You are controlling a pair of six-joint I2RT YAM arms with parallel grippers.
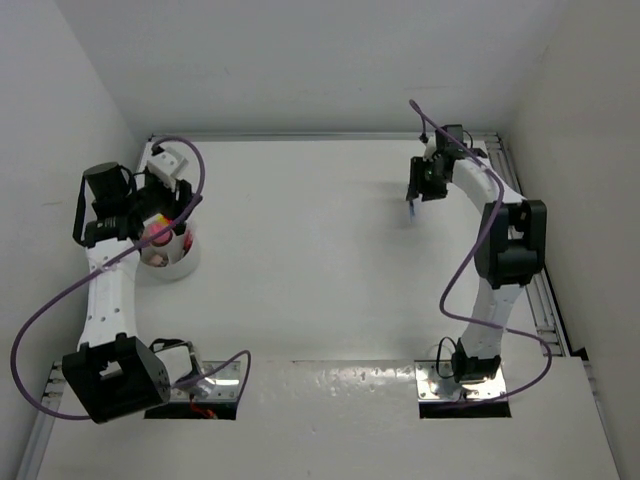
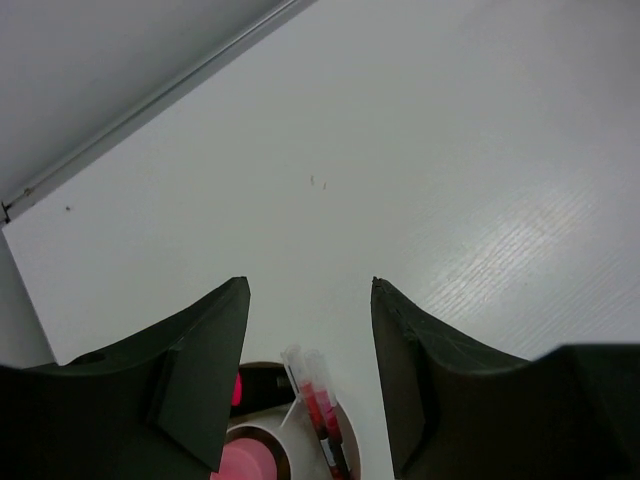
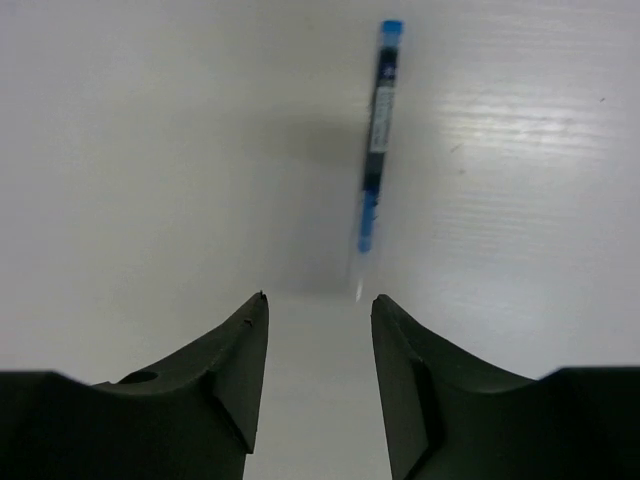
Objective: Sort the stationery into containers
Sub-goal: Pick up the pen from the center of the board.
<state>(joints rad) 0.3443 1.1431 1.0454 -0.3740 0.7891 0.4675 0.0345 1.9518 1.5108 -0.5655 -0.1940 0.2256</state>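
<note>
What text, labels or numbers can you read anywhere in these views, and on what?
None readable.
On the thin blue pen lying on the white table: a pale strip on the barrel, any print too blurred to read.
On the red pens in the round pale dish: nothing legible.

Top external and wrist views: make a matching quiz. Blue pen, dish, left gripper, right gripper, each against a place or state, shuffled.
Things
1. blue pen
2. dish
3. left gripper
4. right gripper

Places or states
A. open, over the dish
B. lying flat on the table, far right part
C. open, blue pen just ahead of its fingertips
D. left part of the table, a red pen inside

Pairs: 1-B, 2-D, 3-A, 4-C
</note>
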